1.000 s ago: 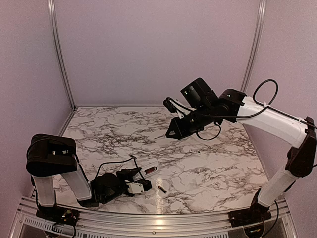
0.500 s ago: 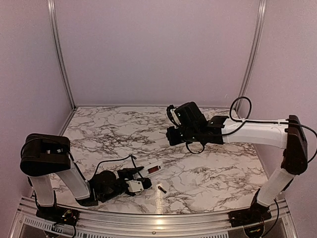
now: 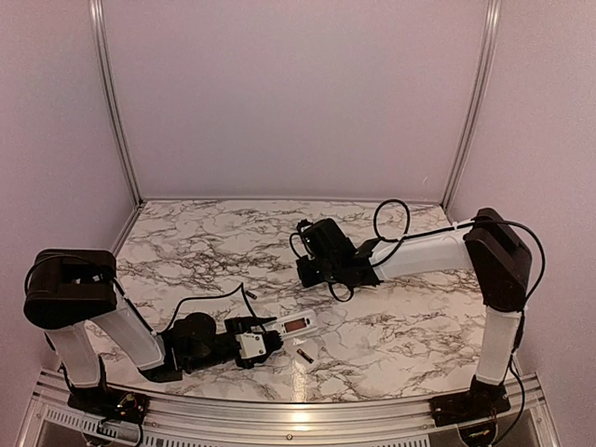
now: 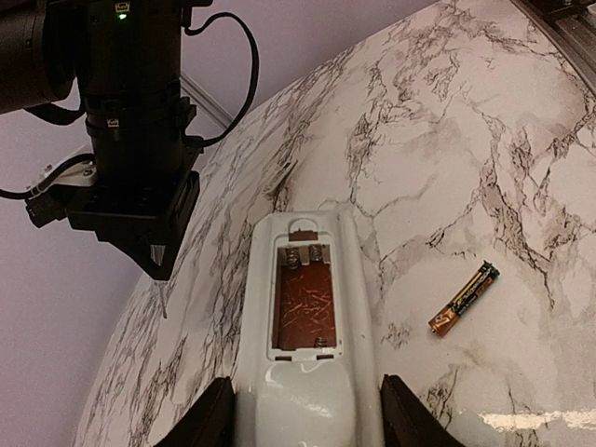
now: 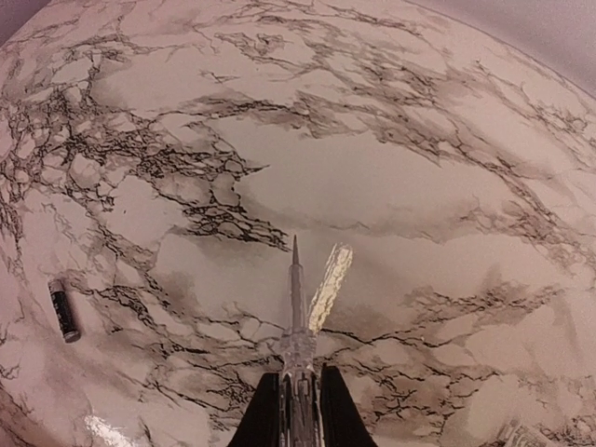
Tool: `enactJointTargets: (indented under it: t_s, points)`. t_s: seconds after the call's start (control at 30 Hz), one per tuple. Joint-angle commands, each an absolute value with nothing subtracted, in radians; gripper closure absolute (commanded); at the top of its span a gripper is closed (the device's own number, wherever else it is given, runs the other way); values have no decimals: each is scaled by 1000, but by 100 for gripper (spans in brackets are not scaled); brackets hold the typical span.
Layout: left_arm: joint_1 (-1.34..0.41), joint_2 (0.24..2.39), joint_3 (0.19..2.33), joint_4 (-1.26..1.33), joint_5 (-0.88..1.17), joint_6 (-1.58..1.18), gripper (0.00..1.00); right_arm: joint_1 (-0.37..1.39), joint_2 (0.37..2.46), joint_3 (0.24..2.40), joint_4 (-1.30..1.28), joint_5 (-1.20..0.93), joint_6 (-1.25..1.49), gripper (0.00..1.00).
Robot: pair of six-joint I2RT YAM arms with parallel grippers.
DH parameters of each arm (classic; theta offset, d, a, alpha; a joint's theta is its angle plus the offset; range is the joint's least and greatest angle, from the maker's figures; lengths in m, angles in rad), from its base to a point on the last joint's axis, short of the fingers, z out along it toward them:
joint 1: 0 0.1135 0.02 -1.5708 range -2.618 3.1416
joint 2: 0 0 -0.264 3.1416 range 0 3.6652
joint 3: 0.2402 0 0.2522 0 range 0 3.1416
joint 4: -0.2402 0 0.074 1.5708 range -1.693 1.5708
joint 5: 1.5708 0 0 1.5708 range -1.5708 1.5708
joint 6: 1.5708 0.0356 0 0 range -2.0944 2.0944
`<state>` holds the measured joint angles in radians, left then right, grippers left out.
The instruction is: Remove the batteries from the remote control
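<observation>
Counter: flat slab [image 3: 419, 317] in a glossy white-and-grey marble pattern, with dark veins branching all over it.
Room: plain matte lilac walls [image 3: 298, 93] on three sides, ribbed aluminium posts [image 3: 110, 102] in the far corners, and an aluminium rail [image 3: 298, 419] along the near edge.
Remote control: slim white plastic remote control [image 4: 357, 279] [image 3: 293, 325], smooth with rounded edges. The left gripper holds it just above the counter, near the middle of the front, with its back face up.
Recess: rectangular reddish-brown pocket [image 4: 303, 307], its floor scratched and small metal springs showing at both ends.
Left jaws: the left gripper [image 4: 307, 419] [image 3: 251, 343] has its dark jaws clamped on the remote's near end, one on each long side.
Batteries: a small dark cylindrical battery with a coppery tip [image 4: 465, 299] [image 3: 304, 355] lies flat just right of the remote, not touching it. A second dark cylinder with a paler end [image 5: 63, 310] lies on the marble at the left of the right wrist view.
Right jaws: the black right gripper [image 5: 300, 382] [image 3: 307, 275] is at mid-counter, well apart from the remote, with its jaws closed together. A thin clear pointed sliver [image 5: 294, 279] sticks out from between them (held or built in, I cannot tell).
Glare: a bright streak of reflected light shows on the marble just beside that point.
</observation>
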<state>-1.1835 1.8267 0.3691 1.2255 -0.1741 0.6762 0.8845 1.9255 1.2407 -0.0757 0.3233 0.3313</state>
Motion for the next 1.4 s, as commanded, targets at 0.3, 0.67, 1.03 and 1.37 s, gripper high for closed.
enactJointTargets:
  t_s: [0.3,0.67,1.03,1.37]
  points:
    - [-1158,1786,373,1183,-82,611,100,854,2002,1230,-33,307,357,100]
    - [-1148,1791,382,1175,-70,591,100,855,1971,1157,-46,291,388,84]
    - [-1124,1789,393,1140,-36,571,100,853,1938,1141,-55,273,392,71]
    - [-1040,1810,426,1043,95,543,100,854,1790,1124,-97,294,380,61]
